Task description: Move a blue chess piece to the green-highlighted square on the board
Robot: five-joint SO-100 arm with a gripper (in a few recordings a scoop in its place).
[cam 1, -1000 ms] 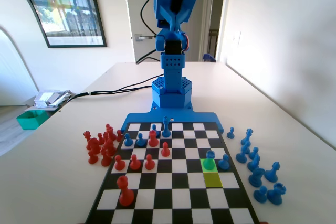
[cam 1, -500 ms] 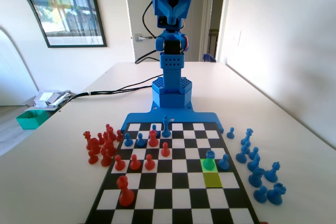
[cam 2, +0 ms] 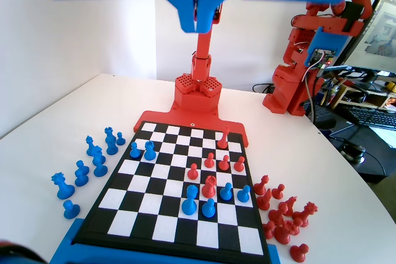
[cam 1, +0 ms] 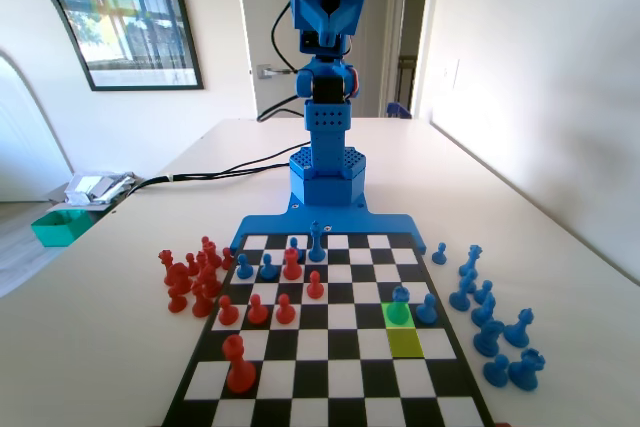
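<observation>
Gripper (cam 2: 197,13) raised high over the near end of the board (cam 2: 162,227) in the wrist view, jaws pressed together with only a thin seam between them, pinching nothing. In the fixed view, gripper (cam 1: 327,32) folded up above the blue arm's base, well above every piece.

Going left to right in the wrist view, far below the gripper: loose blue pieces (cam 2: 86,165) on the tabletop (cam 2: 55,134) down to the left; blue chess piece (cam 2: 135,150) further in, beside another blue pawn (cam 2: 150,150), both on the board's left part; mixed red and blue pieces (cam 2: 209,187) almost straight beneath the gripper; captured red pieces (cam 2: 281,214) heaped on the tabletop down to the right.

Going left to right in the fixed view, all low and toward the camera from the gripper: red pieces off the board's left edge, a large red piece (cam 1: 238,363) near the bottom, then the blue chess piece (cam 1: 400,306) standing upright on the green-highlighted square (cam 1: 399,314), tinted teal by it. Just behind that square toward the camera, a duller yellow-green square (cam 1: 406,342), bare. Second blue pawn (cam 1: 427,309) just right of the task piece.
</observation>
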